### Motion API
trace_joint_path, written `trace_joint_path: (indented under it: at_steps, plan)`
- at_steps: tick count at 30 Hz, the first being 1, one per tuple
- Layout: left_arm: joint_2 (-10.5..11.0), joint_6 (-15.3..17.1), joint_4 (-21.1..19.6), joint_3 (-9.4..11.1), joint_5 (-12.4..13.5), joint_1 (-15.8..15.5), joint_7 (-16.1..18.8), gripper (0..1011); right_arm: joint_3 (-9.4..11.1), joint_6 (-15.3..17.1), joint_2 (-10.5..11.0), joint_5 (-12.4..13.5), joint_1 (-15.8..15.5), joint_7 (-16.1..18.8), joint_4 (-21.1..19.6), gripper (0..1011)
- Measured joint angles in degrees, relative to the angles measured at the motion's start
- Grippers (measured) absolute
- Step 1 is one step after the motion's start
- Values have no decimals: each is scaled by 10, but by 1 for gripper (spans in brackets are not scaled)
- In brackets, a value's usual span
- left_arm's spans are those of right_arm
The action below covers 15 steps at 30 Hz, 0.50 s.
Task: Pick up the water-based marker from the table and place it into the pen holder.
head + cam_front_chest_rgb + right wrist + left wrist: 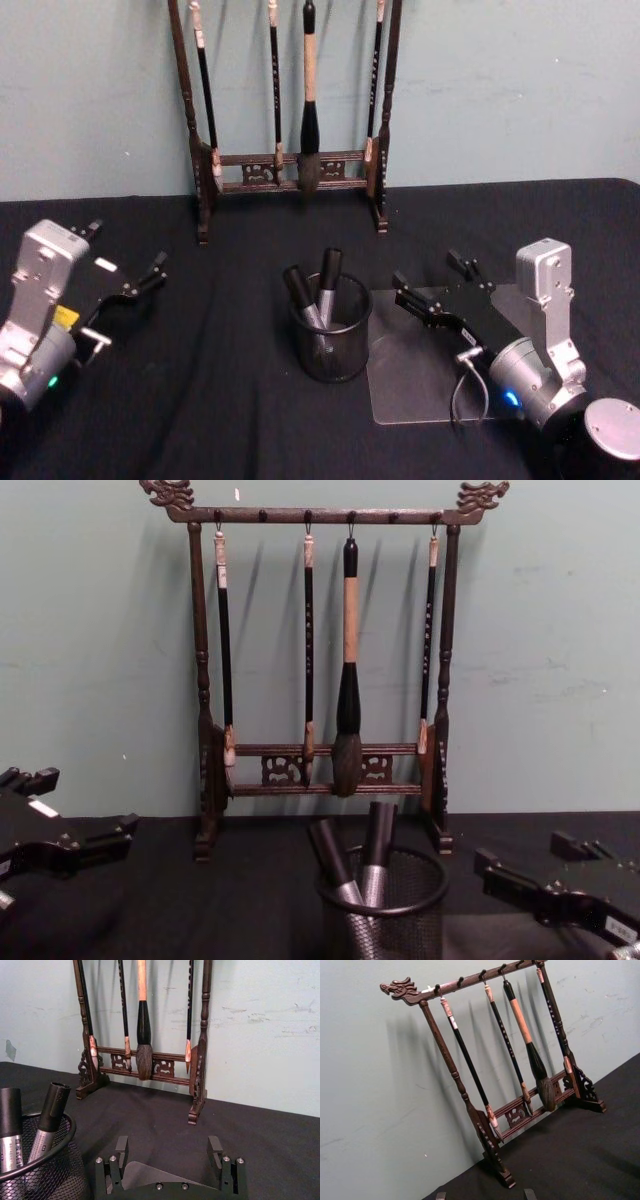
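The black wire-mesh pen holder (331, 340) (42, 1172) (400, 920) stands upright at the table's middle. Two markers with grey barrels and black caps (327, 278) (51, 1110) (376, 845) lean inside it, caps up; which one is the water-based marker I cannot tell. My left gripper (127, 250) (85, 802) hovers open and empty to the holder's left. On the holder's right, above a clear sheet, my right gripper (428, 271) (168, 1144) (522, 855) is open and empty too.
A tall dark wooden brush rack (205, 190) (442, 1045) (201, 1060) (200, 680) with several hanging brushes stands at the back against the wall. The clear plastic sheet (410, 385) lies right of the holder. A grey round joint of my right arm is at the near right corner.
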Motion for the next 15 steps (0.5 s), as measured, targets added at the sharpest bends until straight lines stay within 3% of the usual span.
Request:
trace_joint_path:
  at_steps: [15]
  plan:
    - [0,0,0,0,0,0,0,1009,0,0,0,0,0,0,0,1002]
